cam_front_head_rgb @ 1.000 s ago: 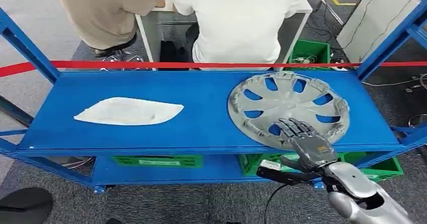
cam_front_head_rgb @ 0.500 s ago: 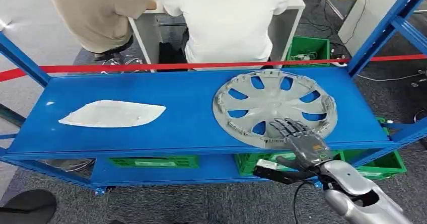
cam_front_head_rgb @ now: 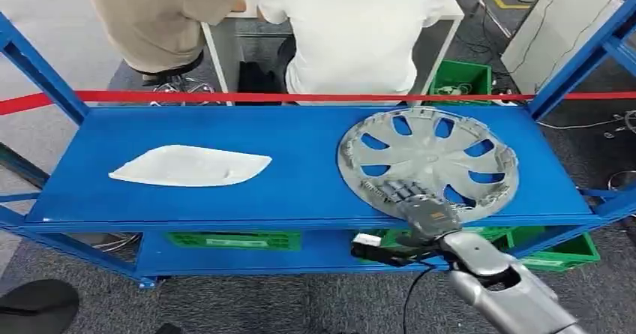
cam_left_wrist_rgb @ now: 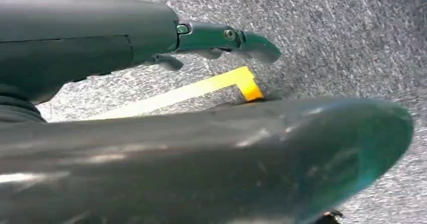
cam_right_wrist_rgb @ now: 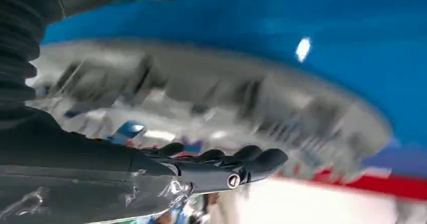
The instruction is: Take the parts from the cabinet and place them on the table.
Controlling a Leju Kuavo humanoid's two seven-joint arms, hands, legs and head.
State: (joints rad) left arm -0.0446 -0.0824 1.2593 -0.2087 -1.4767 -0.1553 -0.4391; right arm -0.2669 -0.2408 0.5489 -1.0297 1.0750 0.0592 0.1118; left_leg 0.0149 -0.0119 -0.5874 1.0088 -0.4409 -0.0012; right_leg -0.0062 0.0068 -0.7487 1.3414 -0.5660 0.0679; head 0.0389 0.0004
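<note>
A grey wheel cover [cam_front_head_rgb: 427, 160] lies flat on the right half of the blue top shelf [cam_front_head_rgb: 300, 176]. A white curved panel [cam_front_head_rgb: 187, 166] lies on the shelf's left half. My right hand [cam_front_head_rgb: 416, 203] reaches over the shelf's front edge, its fingers stretched flat on the wheel cover's near rim and its thumb lower, at the shelf edge. In the right wrist view, the wheel cover [cam_right_wrist_rgb: 201, 93] is blurred just beyond the straight fingers of my right hand [cam_right_wrist_rgb: 221, 163]. My left hand [cam_left_wrist_rgb: 226, 35] hangs over grey carpet, fingers extended, holding nothing.
Red tape [cam_front_head_rgb: 300, 96] runs along the shelf's far side; two people [cam_front_head_rgb: 352, 26] sit with their backs to it. Blue uprights [cam_front_head_rgb: 37, 67] frame both ends. Green crates [cam_front_head_rgb: 232, 239] sit on the lower shelf. Yellow floor tape [cam_left_wrist_rgb: 201, 90] lies under my left hand.
The head view swayed right and came back. My right hand has slid left along the wheel cover's near rim. The wheel cover and white panel stay put.
</note>
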